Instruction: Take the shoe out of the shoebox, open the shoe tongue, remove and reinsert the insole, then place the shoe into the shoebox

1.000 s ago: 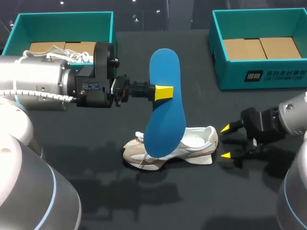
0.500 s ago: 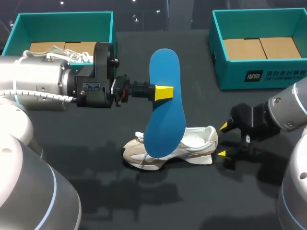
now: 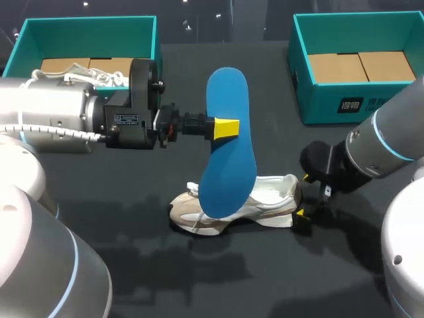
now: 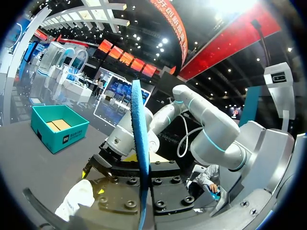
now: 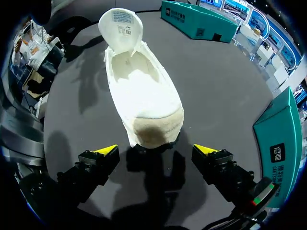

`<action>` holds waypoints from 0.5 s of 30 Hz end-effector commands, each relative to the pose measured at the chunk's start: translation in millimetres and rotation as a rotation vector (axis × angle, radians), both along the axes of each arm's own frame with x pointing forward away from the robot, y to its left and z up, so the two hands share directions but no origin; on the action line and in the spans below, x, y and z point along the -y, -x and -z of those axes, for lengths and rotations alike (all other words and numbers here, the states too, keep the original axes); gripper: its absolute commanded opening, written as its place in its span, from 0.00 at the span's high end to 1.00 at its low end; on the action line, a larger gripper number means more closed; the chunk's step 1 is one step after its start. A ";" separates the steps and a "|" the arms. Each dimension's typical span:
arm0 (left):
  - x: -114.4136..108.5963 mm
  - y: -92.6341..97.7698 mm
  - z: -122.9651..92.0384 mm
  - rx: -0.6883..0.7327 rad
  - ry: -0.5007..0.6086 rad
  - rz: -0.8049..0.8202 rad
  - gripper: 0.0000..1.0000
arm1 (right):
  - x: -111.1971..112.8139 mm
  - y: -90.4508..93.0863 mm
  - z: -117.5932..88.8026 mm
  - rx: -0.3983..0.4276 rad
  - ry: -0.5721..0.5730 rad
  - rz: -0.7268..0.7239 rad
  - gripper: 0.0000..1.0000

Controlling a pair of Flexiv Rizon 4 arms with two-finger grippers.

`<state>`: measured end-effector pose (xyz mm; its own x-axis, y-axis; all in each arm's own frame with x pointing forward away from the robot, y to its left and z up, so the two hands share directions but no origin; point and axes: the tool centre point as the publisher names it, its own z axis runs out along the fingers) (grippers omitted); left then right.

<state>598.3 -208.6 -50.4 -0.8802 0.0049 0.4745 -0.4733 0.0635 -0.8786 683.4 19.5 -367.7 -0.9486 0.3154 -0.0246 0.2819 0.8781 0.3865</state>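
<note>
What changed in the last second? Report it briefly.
The right pincer moved in toward the heel of the shoe, open, and now sits just behind it, gripping nothing. The left pincer stayed shut on the blue insole, held upright over the shoe. The shoe did not move.

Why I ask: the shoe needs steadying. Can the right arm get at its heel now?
Probably yes. The right gripper is open just behind the heel of the shoe, with only bare table between. The left gripper holds the insole up, clear of the heel.
</note>
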 end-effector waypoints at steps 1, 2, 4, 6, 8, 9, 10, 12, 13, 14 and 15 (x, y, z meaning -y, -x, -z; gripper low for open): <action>1.1 0.5 0.7 0.000 0.002 -0.001 1.00 | -3.6 0.0 -1.5 -0.065 0.210 0.009 0.00; 1.1 0.5 0.7 0.000 0.002 -0.001 1.00 | -3.6 0.0 -1.5 -0.065 0.210 0.009 0.00; 1.1 0.5 0.7 0.000 0.002 -0.001 1.00 | -4.6 -1.7 -4.6 -0.072 0.229 0.007 0.00; 1.1 0.5 0.7 0.000 0.002 -0.001 1.00 | -5.5 -3.6 -7.5 -0.086 0.230 0.005 0.00; 1.1 0.5 0.7 0.000 0.002 -0.001 1.00 | -7.1 -4.7 -9.8 -0.089 0.231 -0.005 0.00; 1.1 0.5 0.7 0.000 0.002 -0.001 1.00 | -8.0 -5.0 -10.7 -0.090 0.232 -0.007 0.00; 1.1 0.5 0.7 0.000 0.002 -0.001 1.00 | -9.0 -5.1 -11.1 -0.092 0.235 -0.011 0.00; 1.1 0.5 0.7 0.000 0.002 -0.001 1.00 | -11.8 -4.2 -11.5 -0.093 0.233 -0.021 0.00; 1.1 0.5 0.7 0.000 0.002 -0.001 1.00 | -13.5 -3.5 -11.5 -0.093 0.234 -0.024 0.00; 1.1 0.5 0.7 0.000 0.002 -0.001 1.00 | -14.7 -3.1 -11.5 -0.092 0.236 -0.026 0.00; 1.1 0.5 0.7 0.000 0.002 -0.001 1.00 | -15.9 -2.6 -11.7 -0.091 0.239 -0.031 0.00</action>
